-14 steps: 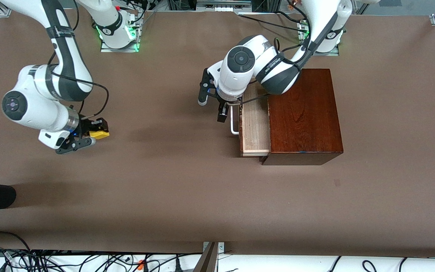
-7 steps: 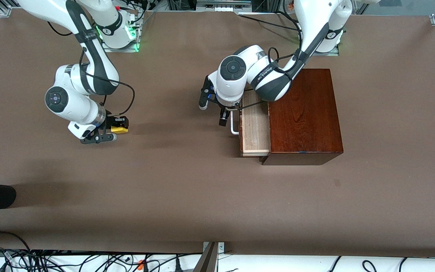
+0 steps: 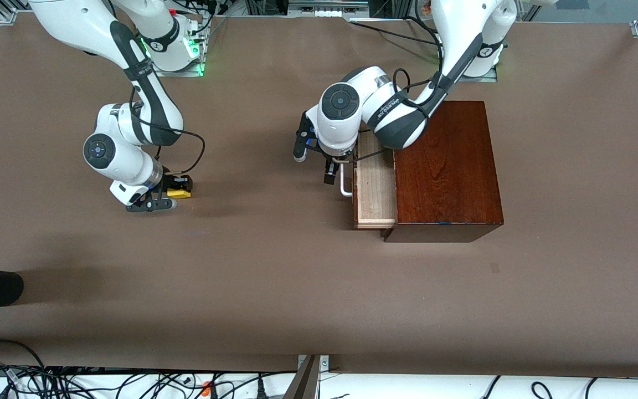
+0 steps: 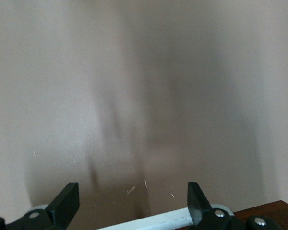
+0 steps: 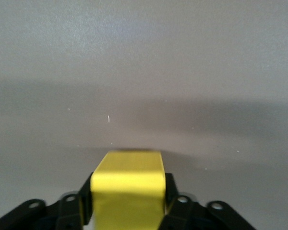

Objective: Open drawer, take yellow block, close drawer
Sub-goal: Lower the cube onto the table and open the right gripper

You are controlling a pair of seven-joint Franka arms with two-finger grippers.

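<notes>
Yellow block between right fingers

table: brown, matte | on it: 1 wooden box, drawer open

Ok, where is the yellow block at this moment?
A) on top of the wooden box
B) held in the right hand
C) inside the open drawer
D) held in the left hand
B: the block sits clamped between the fingers of the right hand, over bare table toward the right arm's end, well away from the drawer.
</notes>
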